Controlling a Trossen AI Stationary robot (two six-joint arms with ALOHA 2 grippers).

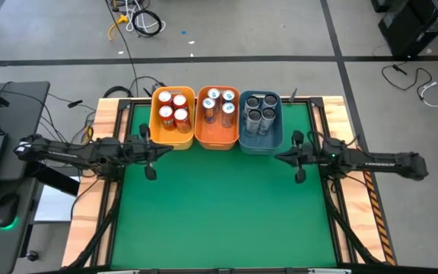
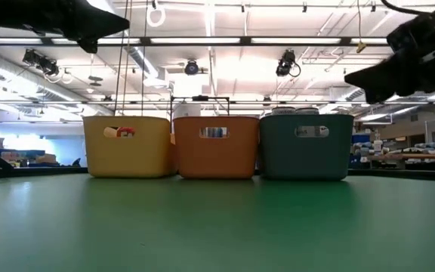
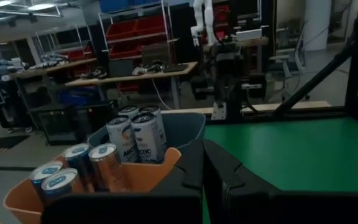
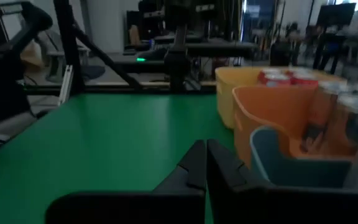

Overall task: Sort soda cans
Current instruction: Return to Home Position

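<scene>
My left gripper (image 1: 162,148) at nine o'clock and right gripper (image 1: 280,157) at three sit closed, empty; one soda can (image 3: 143,140) reads ARCTIC.

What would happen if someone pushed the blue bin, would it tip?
Probably slide rather than tip: the blue bin sits flat, wider than tall, weighted by four grey cans. Pushed sideways, it would likely shove the orange bin, which looks pressed against it.

Green-topped table (image 1: 219,217), yellow bin (image 1: 172,141), orange bin (image 1: 217,143), blue bin (image 1: 261,147) touching in a row along its far edge
</scene>
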